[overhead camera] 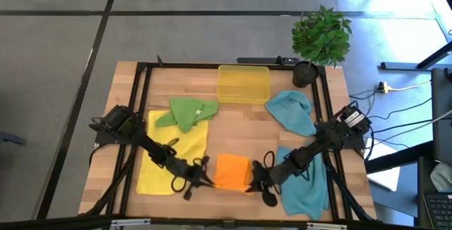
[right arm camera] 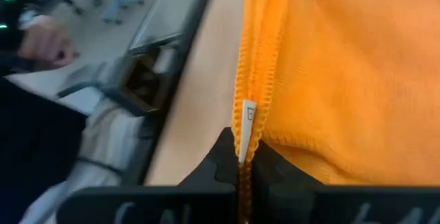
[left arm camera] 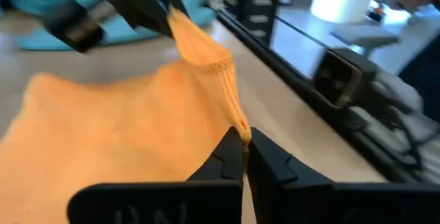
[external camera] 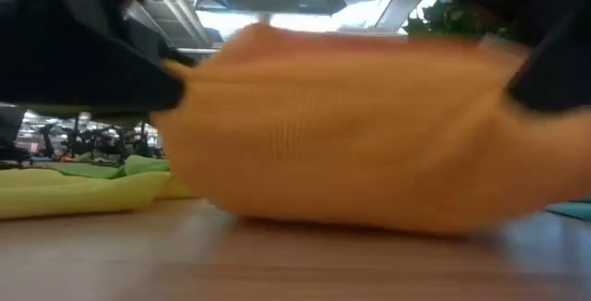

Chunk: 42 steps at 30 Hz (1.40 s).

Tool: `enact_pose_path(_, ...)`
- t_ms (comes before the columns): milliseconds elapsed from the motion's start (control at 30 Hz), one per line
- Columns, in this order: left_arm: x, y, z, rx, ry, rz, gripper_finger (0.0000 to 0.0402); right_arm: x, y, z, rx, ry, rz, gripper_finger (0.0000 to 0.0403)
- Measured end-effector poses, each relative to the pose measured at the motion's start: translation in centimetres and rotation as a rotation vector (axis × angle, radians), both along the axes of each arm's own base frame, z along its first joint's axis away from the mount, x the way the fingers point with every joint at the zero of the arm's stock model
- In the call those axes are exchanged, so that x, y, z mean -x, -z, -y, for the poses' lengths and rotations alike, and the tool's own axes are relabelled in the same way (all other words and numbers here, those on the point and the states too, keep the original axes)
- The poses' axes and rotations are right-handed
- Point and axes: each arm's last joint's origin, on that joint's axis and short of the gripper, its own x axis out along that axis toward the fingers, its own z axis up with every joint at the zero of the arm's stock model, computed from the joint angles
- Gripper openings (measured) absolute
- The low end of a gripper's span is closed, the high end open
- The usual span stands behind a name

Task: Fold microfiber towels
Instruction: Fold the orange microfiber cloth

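Tabletop: orange towel (overhead camera: 232, 171) between both grippers

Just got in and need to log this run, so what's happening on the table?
Both robot hands are pinching the orange towel at the table's near edge: the left hand shut on one side, the right hand shut on the other, mid-fold. The yellow towel, green towel and two teal-blue towels lie unfolded around it, beside a yellow tray.

The wooden table (overhead camera: 240, 135) carries yellow towel (overhead camera: 169, 161), green towel (overhead camera: 189, 111), two teal towels (overhead camera: 293, 111) — yellow tray (overhead camera: 243, 84); potted plant (overhead camera: 319, 41).
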Motion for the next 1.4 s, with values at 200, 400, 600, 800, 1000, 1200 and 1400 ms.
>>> enact_pose_path(200, -1.0, -1.3, 2.2, -0.058, 0.08, 0.038, 0.0, -1.0, -1.3, -1.2, -0.002, -0.046, 0.013, 0.0002)
enact_pose_path(400, -1.9, -1.7, 0.4, -0.051, -0.014, 0.04, 0.0, -1.8, -0.3, 1.0, 0.015, 0.058, -0.107, 0.0002)
enact_pose_path(600, -3.0, -1.3, -2.3, 0.009, -0.123, -0.006, 0.0, -2.7, -0.1, 2.6, 0.017, 0.12, -0.135, 0.0002)
enact_pose_path(800, -3.4, -0.7, -4.2, 0.028, -0.195, -0.048, 0.0, -2.6, 0.4, 3.1, 0.011, 0.156, -0.211, 0.0005)
enact_pose_path(1000, -3.3, -0.2, -5.3, 0.031, -0.233, -0.075, 0.0, -2.1, 0.2, 2.5, -0.006, 0.147, -0.235, 0.0003)
enact_pose_path(1200, -3.5, -0.3, -5.7, 0.038, -0.247, -0.071, 0.0005, -1.8, -0.3, 2.1, -0.032, 0.148, -0.231, 0.0004)
enact_pose_path(1400, -3.5, -0.3, -5.7, 0.04, -0.247, -0.067, 0.0048, -1.4, -0.8, 1.7, -0.046, 0.17, -0.239, 0.0004)
